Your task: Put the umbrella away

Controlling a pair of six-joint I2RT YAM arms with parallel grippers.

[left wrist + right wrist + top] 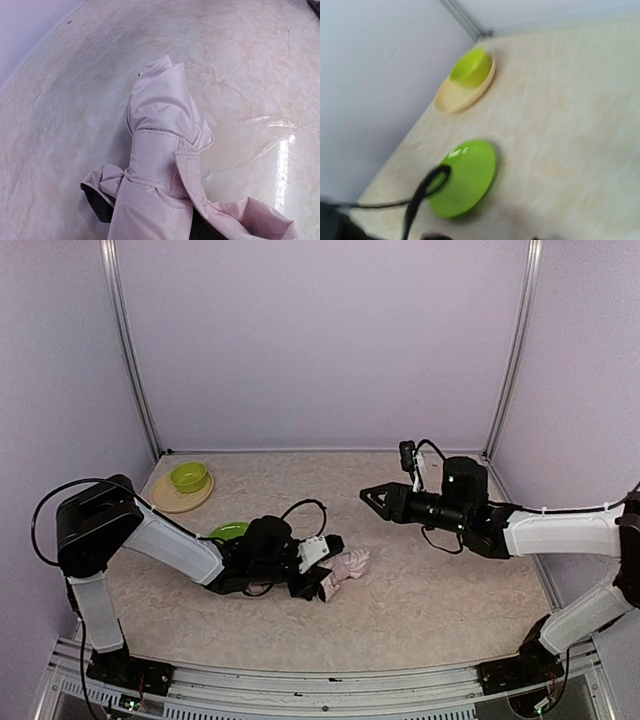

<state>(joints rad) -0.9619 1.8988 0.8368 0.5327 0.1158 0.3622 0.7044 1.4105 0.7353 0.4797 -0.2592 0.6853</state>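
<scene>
The umbrella (352, 564) lies folded on the table near the middle, a pale pink bundle. The left wrist view shows it (160, 115) close up, with its strap (152, 160) wrapped round it and black lining showing at the lower left. My left gripper (325, 565) lies low on the table at the umbrella's left end and appears shut on it. Its fingers are hidden under fabric in the left wrist view. My right gripper (375, 497) hovers above the table to the right of the umbrella, partly open and empty. Its fingers are out of the right wrist view.
A green plate (228, 531) lies behind my left arm and shows in the right wrist view (465, 177), crossed by a black cable (422, 192). A yellow-green bowl (188, 476) sits on a cream plate (180, 502) at the back left corner. Walls enclose the table.
</scene>
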